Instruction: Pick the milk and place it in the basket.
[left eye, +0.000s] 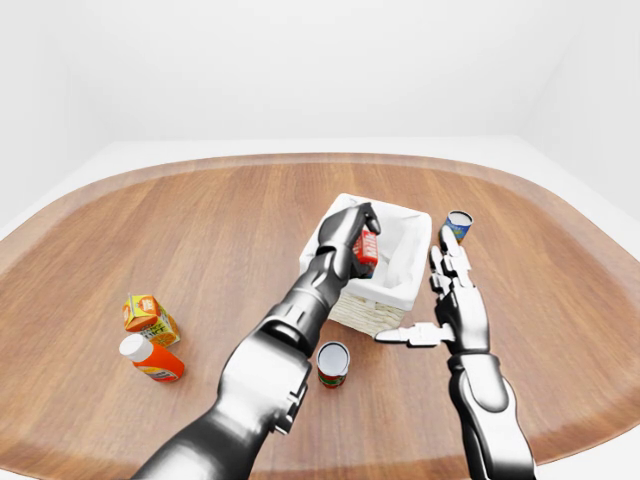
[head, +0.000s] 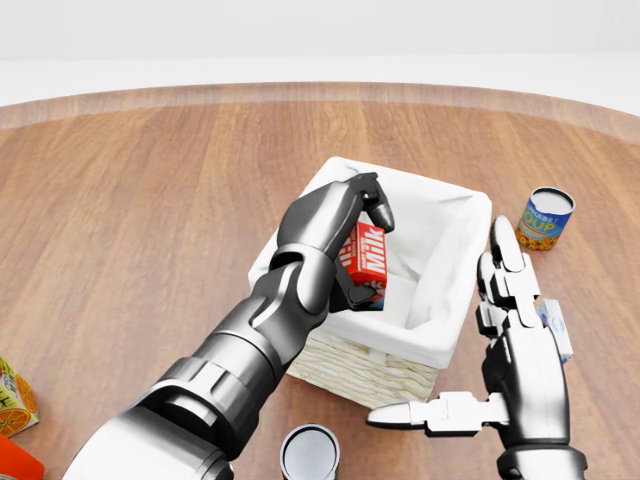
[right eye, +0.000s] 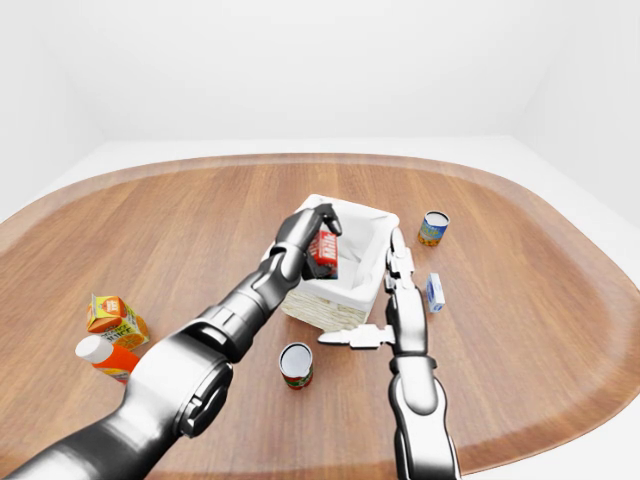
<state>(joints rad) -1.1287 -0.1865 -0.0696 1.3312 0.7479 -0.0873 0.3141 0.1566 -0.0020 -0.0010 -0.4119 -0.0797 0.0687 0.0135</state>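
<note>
1. Head view, far lower left: juice carton (left eye: 150, 318) and orange bottle (left eye: 152, 359) standing side by side on the wooden table (head: 150, 200), both cut off at the frame edge here and seen whole in the left-eye view.
2. Rising from the lower left toward centre: left arm, ending in the left hand (head: 335, 225) over the basket's left rim.
3. Clamped in that hand: milk (head: 365, 262), a red carton with white lettering, fingers (head: 375, 200) curled over its top and thumb under it; held tilted inside the basket's opening, above the liner, whether touching the liner not clear.
4. Bottom centre, just below the basket: closed can (head: 309, 453) standing upright.
5. Centre: basket (head: 440, 215), woven wall with white cloth liner, square mouth.
6. Right of the basket, just beside its right wall: right hand (head: 520, 340), fingers straight and spread, pointing to the top of the frame, thumb (head: 430, 412) stuck out leftward below the basket's corner; holding nothing.
7. Partly hidden behind that hand: small blue-and-white box (right eye: 434, 292).
8. Upper right: soup can (head: 545, 218), upright, well apart from the basket.
</note>
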